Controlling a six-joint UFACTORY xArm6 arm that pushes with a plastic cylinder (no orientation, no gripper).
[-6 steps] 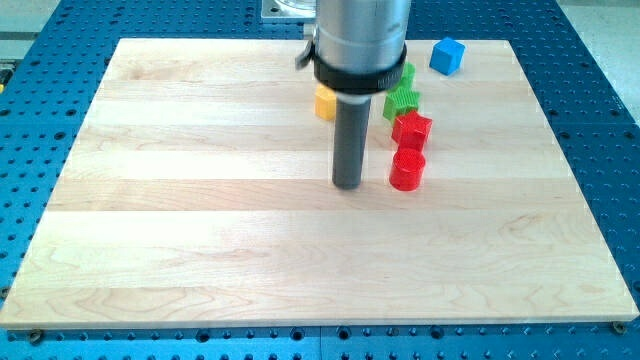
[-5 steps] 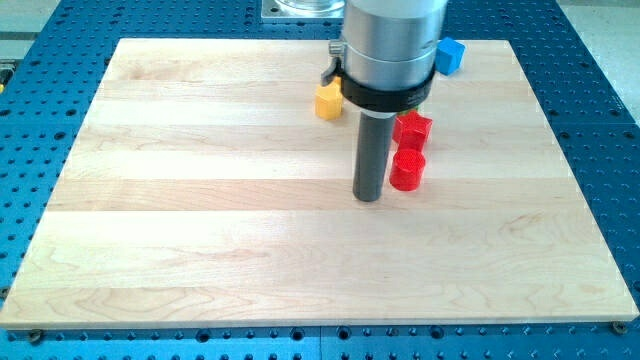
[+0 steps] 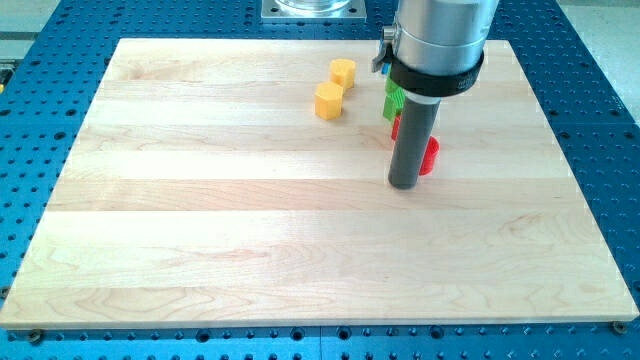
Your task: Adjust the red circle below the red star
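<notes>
No pincer on this arm, only a rod. My tip [image 3: 404, 184] sat on the tabletop [image 3: 200, 230], touching the red circle [image 3: 430, 157] from the view's left. Red star [image 3: 396, 127] mostly hidden just above. Two yellow blocks [image 3: 329, 100] stood apart, upper left.

Rod: dark grey, under a silver-grey housing with a black band; my tip [image 3: 404, 184] is the same dark grey.
Red circle [image 3: 431, 156]: bright red sliver at the right of my tip.
Red star [image 3: 396, 127]: red, mostly hidden behind the rod.
Green block [image 3: 393, 98]: vivid green, possibly two pieces.
Yellow blocks [image 3: 329, 101] and [image 3: 343, 72]: orange-yellow, up-left of my tip.
Board [image 3: 200, 220]: pale wood in lengthwise planks.
Surround [image 3: 600, 120]: blue, dotted with holes.
</notes>
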